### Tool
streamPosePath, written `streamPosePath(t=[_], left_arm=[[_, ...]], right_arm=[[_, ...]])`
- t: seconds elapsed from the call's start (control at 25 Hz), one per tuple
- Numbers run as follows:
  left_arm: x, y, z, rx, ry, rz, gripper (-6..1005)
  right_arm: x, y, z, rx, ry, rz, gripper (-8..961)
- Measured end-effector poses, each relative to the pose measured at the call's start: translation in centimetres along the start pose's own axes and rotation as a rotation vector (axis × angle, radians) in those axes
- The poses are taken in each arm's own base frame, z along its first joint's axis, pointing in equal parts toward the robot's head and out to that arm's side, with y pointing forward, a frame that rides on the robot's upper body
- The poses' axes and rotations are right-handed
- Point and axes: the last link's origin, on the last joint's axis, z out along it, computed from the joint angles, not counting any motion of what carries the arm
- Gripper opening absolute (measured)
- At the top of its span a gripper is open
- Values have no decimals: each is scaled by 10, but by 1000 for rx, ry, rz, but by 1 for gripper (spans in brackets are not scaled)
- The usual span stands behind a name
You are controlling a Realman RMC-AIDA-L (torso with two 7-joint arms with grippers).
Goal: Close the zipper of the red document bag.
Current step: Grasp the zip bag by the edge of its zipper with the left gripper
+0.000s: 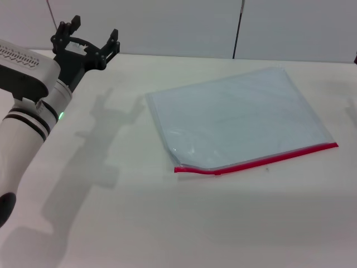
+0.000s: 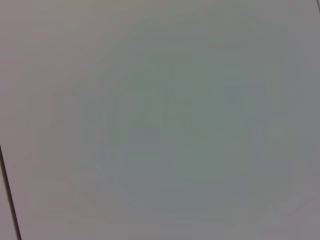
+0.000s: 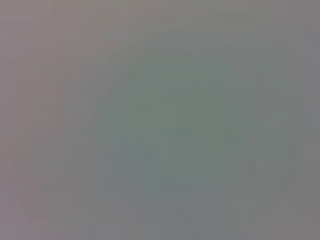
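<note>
The red document bag (image 1: 237, 120) lies flat on the white worktop (image 1: 167, 223), turned at a slant, and I take it as my landmark. Its zipper (image 1: 262, 158) is the bright red strip along the bag's near edge, running from the near-left corner out to the right corner. At the left end of that strip the edge lifts a little off the worktop, while the rest lies flat.

My left gripper (image 1: 92, 34) hangs in the air well apart from the bag, off beyond its far-left corner. The jaws stand spread wide with nothing between them. My left arm (image 1: 28, 106) reaches back from there along the bag's left side, and its shadow falls on the worktop between the arm and the bag.

My right gripper does not show anywhere. Both wrist views give only a plain grey surface.
</note>
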Motion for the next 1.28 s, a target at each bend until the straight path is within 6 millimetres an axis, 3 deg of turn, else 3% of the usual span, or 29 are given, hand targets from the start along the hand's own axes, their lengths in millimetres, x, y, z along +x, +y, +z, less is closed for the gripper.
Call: streamPosePath(t=[0.04,0.44,0.72,1.0,1.28], left_arm=[[0,0,0,0,0,0,877],[-1,2,2,-13,-14,-44,878],[-5,10,15,-47,-112,-85,878],[12,40,28,-197,-187,-15,877],[35,60,24,-287,-291,131,878]], right_arm=[[0,0,0,4,2,3,803],[1,-1,0,9,10,6,882],[4,-4,-2,12,19,-1,884],[6,-4,-3,14,31,-6,883],[6,-5,-3,16,32,-5,883]])
